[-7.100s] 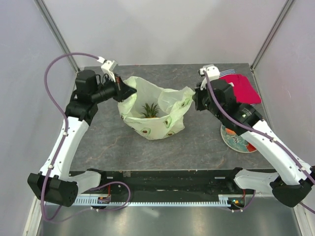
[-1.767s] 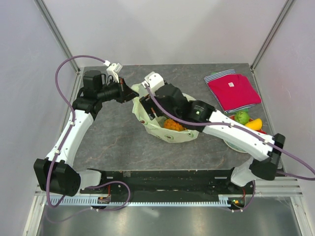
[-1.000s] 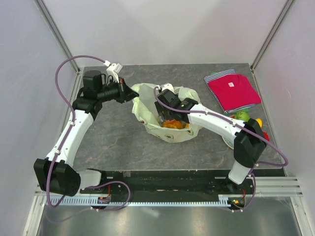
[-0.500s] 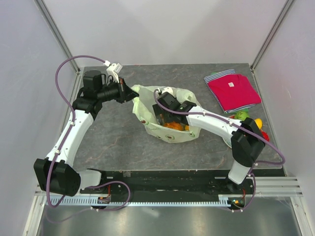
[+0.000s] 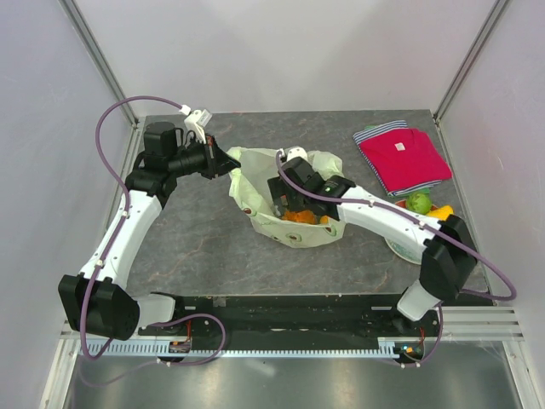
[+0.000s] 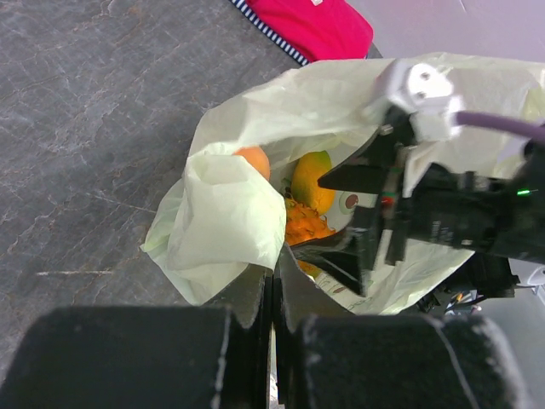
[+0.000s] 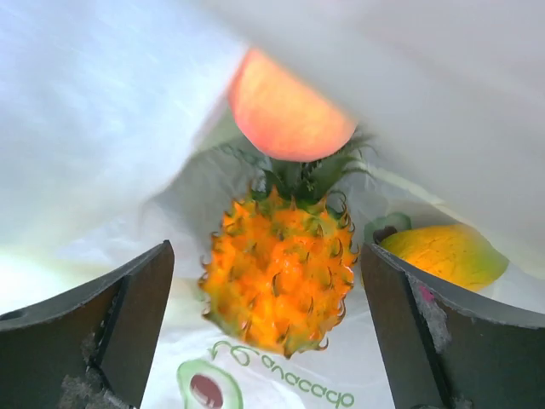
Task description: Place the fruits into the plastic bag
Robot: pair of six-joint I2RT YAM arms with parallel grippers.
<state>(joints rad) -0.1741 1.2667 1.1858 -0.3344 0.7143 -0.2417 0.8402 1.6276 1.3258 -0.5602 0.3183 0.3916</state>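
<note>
The pale-green plastic bag (image 5: 255,175) stands open at mid-table. My left gripper (image 5: 225,160) is shut on its left rim, and in the left wrist view the film runs into the shut jaws (image 6: 274,277). My right gripper (image 5: 286,201) reaches into the bag, open (image 7: 266,256), its fingers either side of the orange pineapple (image 7: 277,277) without touching it. A peach (image 7: 289,111) lies past the pineapple's crown and a yellow mango piece (image 7: 443,254) to its right, both inside the bag. A green fruit (image 5: 417,202) and a yellow piece (image 5: 441,210) sit on the plate.
The floral plate (image 5: 398,247) lies at the right, partly under my right arm. A folded red shirt (image 5: 404,158) is at the back right corner. Frame posts and walls close in the table's sides.
My right gripper has opened wide inside the bag, leaving the pineapple loose on the bag's floor, and has come down lower. The left arm holds still.
</note>
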